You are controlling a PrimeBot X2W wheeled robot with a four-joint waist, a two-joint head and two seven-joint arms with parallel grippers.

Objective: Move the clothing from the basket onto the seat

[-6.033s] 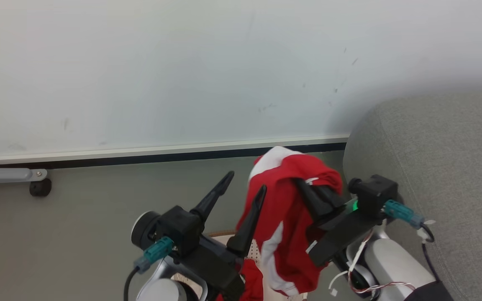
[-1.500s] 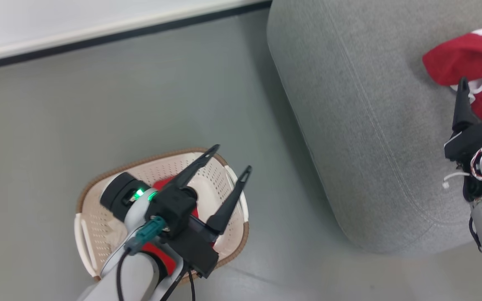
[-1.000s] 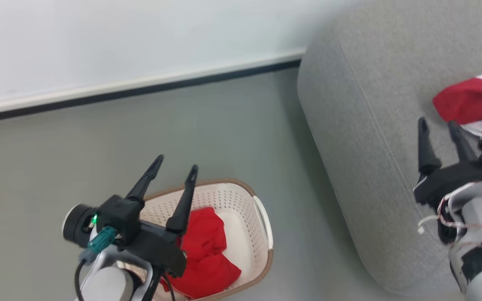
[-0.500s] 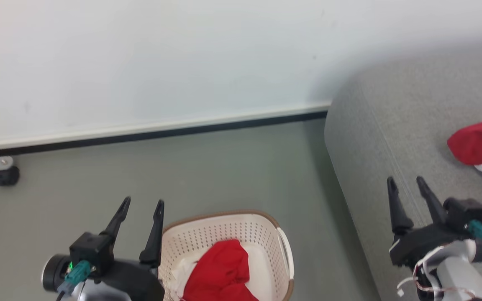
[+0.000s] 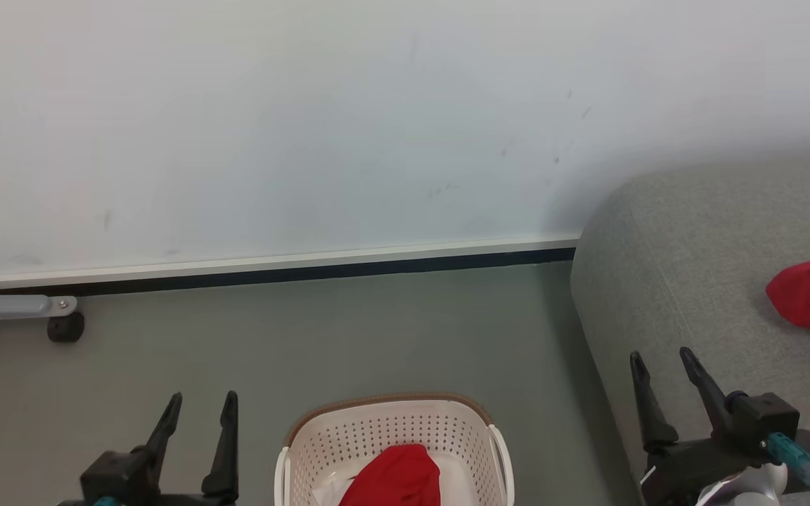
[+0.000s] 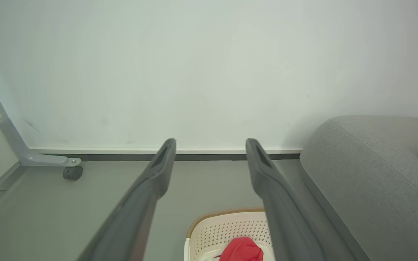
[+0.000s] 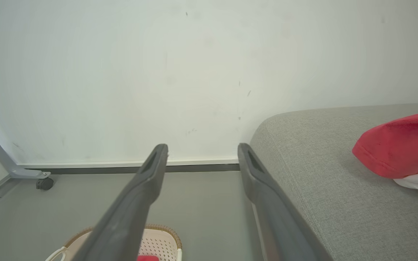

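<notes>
The cream basket [image 5: 391, 429] stands on the floor at the bottom middle of the head view, with red clothing [image 5: 394, 478] bunched inside it. Another red and white garment [image 5: 809, 299] lies on the grey seat [image 5: 693, 281] at the far right. My left gripper [image 5: 201, 404] is open and empty, just left of the basket. Over the seat's rounded front edge my right gripper [image 5: 661, 362] stands open and empty, well apart from the garment. The left wrist view shows the basket [image 6: 227, 228] and red clothing [image 6: 241, 250] below the fingers. The garment [image 7: 397, 148] on the seat [image 7: 321, 163] appears in the right wrist view.
A white wall [image 5: 306, 126] with a dark skirting strip [image 5: 271, 270] runs behind the grey floor. A grey metal leg with a black castor [image 5: 64, 327] stands at the far left by the wall. Open floor lies between the basket and the wall.
The camera has swung back and tilted up, bringing in more wall. Both open grippers have sunk toward the picture's bottom, the right one drawn back from the garment lying on the seat.
</notes>
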